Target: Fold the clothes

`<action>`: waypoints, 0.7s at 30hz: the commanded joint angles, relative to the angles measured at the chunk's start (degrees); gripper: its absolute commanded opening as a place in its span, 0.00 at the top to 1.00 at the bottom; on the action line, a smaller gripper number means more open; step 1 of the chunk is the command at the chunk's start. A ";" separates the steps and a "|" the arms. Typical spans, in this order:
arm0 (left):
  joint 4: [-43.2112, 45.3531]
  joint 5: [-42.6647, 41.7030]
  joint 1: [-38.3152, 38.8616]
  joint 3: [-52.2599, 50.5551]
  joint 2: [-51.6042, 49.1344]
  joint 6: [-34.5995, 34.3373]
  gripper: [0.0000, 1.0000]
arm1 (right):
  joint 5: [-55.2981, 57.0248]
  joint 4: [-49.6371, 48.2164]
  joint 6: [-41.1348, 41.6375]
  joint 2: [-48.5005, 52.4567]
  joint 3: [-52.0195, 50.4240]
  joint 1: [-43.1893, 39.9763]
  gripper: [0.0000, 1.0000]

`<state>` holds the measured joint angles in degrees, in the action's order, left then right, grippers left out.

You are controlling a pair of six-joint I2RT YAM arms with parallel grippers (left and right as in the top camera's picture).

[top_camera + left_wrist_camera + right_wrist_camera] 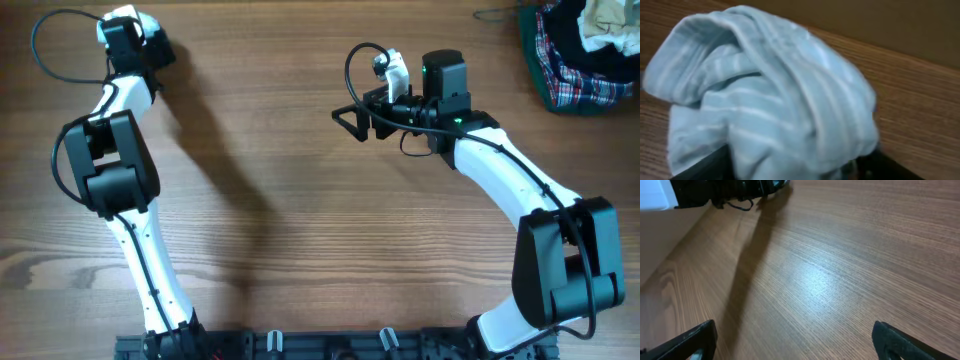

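Note:
The pale blue-and-white striped garment (775, 95) fills the left wrist view, bunched in a wrinkly lump over the wooden table. My left gripper (800, 172) is closing on its lower part, with the dark fingers showing at both bottom corners. In the overhead view the left gripper (150, 40) is at the far left corner of the table, and the garment is mostly hidden under it. My right gripper (347, 115) is open and empty above the bare table middle. Its fingers stand wide apart in the right wrist view (795, 340).
A heap of red-green plaid, dark and cream clothes (585, 50) lies at the far right corner. The wooden table (300, 230) stretches between the arms. The left arm and its cable show at the top left of the right wrist view (725, 192).

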<state>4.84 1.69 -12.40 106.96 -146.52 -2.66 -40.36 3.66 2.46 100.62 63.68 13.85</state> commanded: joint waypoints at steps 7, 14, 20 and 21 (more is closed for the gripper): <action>-12.24 -2.08 2.97 -0.55 6.23 -2.21 0.96 | 3.28 -4.44 -0.79 1.07 1.03 0.20 0.00; -36.68 -11.82 11.30 -0.55 29.75 -5.97 0.96 | -1.11 -9.57 8.22 1.07 1.03 -0.68 0.00; -56.02 -15.04 21.00 -0.55 36.74 -5.22 0.96 | -14.01 -6.38 10.99 0.92 1.03 -6.91 0.12; -58.71 -16.24 22.12 -0.55 37.07 -4.98 0.96 | -14.49 -4.83 10.49 0.72 1.03 -7.61 0.16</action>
<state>-49.15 -11.11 7.14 106.65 -110.98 -8.03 -50.17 -3.14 12.58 100.71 63.81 7.64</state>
